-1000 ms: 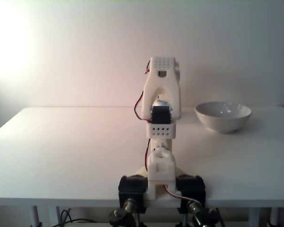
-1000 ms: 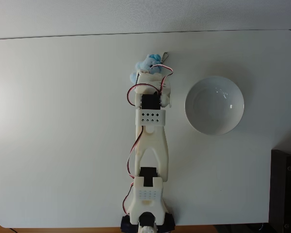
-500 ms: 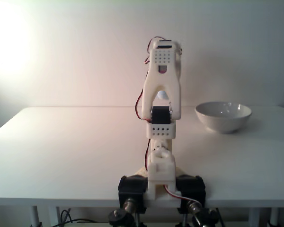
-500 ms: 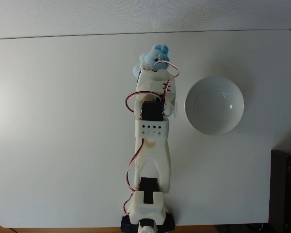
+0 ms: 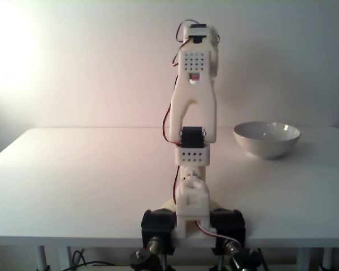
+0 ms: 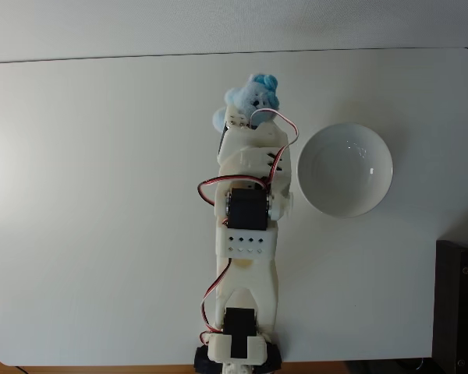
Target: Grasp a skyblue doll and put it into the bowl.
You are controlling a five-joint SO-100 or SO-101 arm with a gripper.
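Since the earlier frames the arm [image 5: 193, 107] has risen: in a fixed view from the front its upper joint now stands well above the bowl's rim, and in a fixed view from above the skyblue doll [image 6: 249, 97] has come up with it, looking larger and sitting a little further right, its clasp no longer dangling out to the side.

The largest thing is the single white table [image 6: 101, 202], which spans nearly the whole picture seen from above, and whose near edge runs across the frontal picture [image 5: 73, 186]. On it stands one arm [image 6: 248, 234], clamped at the near edge and stretched straight away from its base, with red and white wires looping along its side.

Next in size is the one bowl [image 6: 345, 169], wide, white and glossy, sitting on the table to the right of the arm in both fixed views [image 5: 266, 139], apart from the arm.

Smallest is the one doll, a pale blue fuzzy lump at the far tip of the arm. The gripper [image 6: 238, 118] is mostly hidden beneath the wrist body; the doll sits right at its end and appears carried by it, so the fingers look closed on the doll, though the jaws themselves cannot be made out. The doll is up and to the left of the bowl as seen from above, not over it.
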